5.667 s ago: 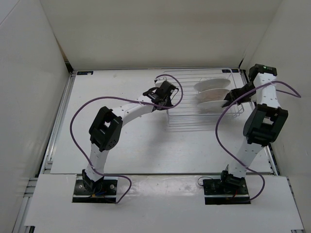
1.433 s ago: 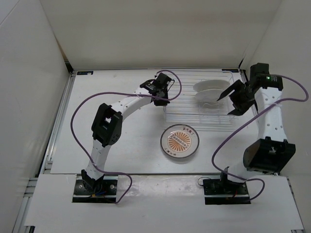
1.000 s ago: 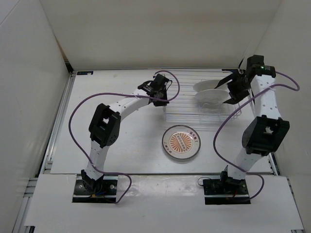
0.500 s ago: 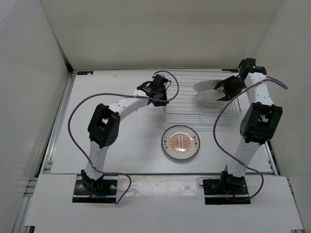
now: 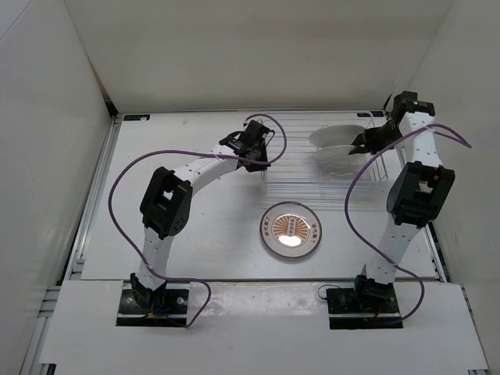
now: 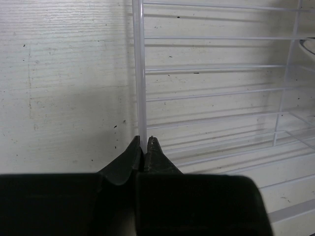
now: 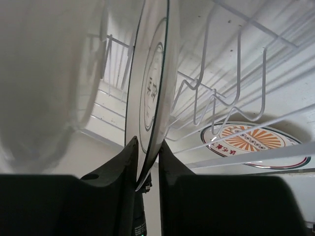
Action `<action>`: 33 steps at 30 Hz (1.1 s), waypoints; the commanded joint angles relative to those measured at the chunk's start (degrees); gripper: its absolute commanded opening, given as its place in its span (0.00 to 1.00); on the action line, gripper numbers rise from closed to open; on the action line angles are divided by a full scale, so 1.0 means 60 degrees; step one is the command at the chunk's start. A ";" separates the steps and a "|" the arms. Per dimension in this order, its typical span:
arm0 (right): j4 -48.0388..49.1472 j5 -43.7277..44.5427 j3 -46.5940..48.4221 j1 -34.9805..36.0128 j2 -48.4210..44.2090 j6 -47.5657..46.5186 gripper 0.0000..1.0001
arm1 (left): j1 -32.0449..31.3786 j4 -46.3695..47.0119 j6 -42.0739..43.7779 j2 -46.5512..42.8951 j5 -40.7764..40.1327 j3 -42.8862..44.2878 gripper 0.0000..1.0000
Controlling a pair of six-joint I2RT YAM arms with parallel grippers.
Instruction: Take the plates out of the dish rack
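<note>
As the left gripper [image 6: 143, 145] pinched the 9 o'clock edge wire of the dish rack [image 6: 140, 73], the farther right gripper [image 7: 146, 147] pinched the rim of the grey-rimmed plate [image 7: 151, 86]. It stood edgewise at the rack's 3 o'clock end, extending toward 9 from the jaws. The sunburst plate [image 5: 290, 230] lay flat at the rack's 6.

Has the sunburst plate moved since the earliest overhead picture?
Yes. The sunburst plate has left the dish rack, toward the near edge of the table, and now lies flat on it.
</note>
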 commanded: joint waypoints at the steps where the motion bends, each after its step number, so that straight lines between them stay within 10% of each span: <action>1: 0.0371 -0.0966 0.1469 0.0044 -0.0153 -0.1849 0.00 | 0.0056 -0.1374 -0.0307 0.0902 0.1023 -0.0646 0.00; 16: 0.2401 -0.4540 0.0668 -0.0527 -0.1118 -0.0020 0.00 | 0.0056 -0.1799 -0.0424 0.1269 0.1125 -0.0150 0.00; 27: 0.7101 -0.6635 -0.2070 -0.0703 -0.2992 0.2252 0.00 | 0.0041 -0.2077 -0.0395 0.1533 0.1213 0.0290 0.00; 33: 0.5632 -0.7076 -0.2788 -0.0733 -0.5042 0.0104 0.00 | 0.0056 -0.2238 -0.0190 0.1489 0.1213 0.0423 0.00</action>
